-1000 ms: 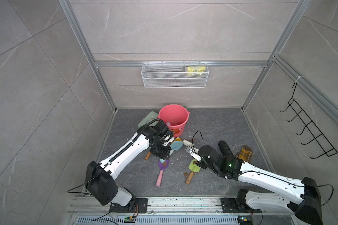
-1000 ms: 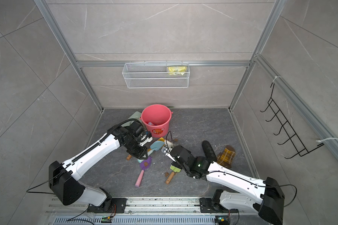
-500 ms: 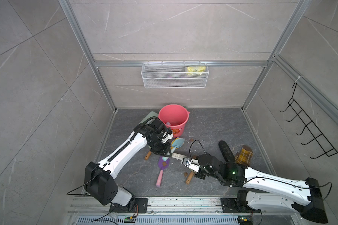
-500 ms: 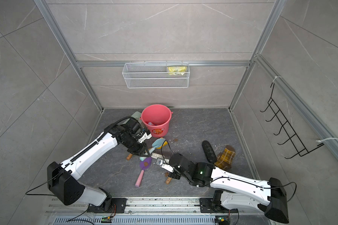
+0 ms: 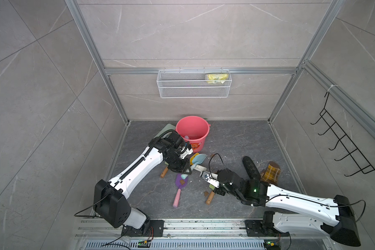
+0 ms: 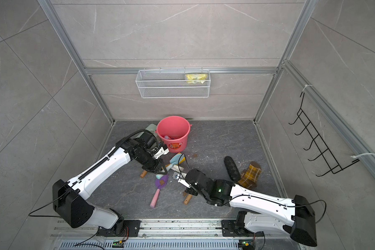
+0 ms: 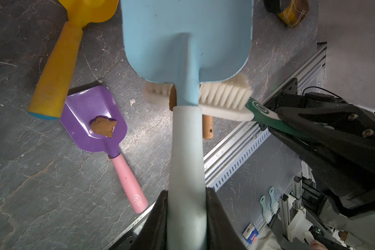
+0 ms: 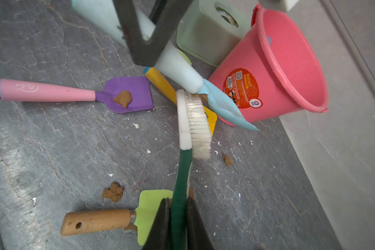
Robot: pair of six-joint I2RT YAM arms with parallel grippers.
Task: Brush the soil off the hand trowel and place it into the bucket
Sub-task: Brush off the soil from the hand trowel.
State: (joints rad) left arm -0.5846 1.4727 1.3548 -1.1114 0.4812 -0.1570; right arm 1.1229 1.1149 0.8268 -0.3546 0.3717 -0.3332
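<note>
Starting on my left, I see the left gripper (image 7: pixel 186 216) clamped on the smooth, pale mint handle of the light-blue plastic hand trowel (image 7: pixel 186 39). Its broad, rounded blade hangs tilted just outside the round coral-pink plastic bucket (image 8: pixel 247 58), not in it. Below lie a glossy purple trowel with a pink handle (image 7: pixel 93 116), carrying one brown clay-like lump (image 7: pixel 103 129) on its flat blade, and a yellow plastic trowel (image 7: pixel 59 65). A sage-green rectangular box (image 8: pixel 208 36) stands just beside the bucket. Inside the bucket I make out a small pale piece (image 5: pixel 186 137), too small to name. On the back wall a white wire-mesh basket (image 5: pixel 193 92) holds a crinkled yellow packet (image 5: pixel 217 78). The white-bristled brush with a dark green handle (image 8: pixel 193 123) lies across the blue trowel's neck, bristles against it, with a bit of brown soil (image 8: pixel 200 96) at the contact. The right gripper (image 8: pixel 178 201) is closed tight on that green handle. Beneath it are a lime-green trowel with a wooden handle (image 8: pixel 95 220) and loose brown lumps of soil (image 8: pixel 113 191) on the rough grey floor (image 8: pixel 52 140). Farther right rest a black oblong quilted piece (image 5: pixel 250 170) and a yellow-brown plaid item (image 5: pixel 271 173).
</note>
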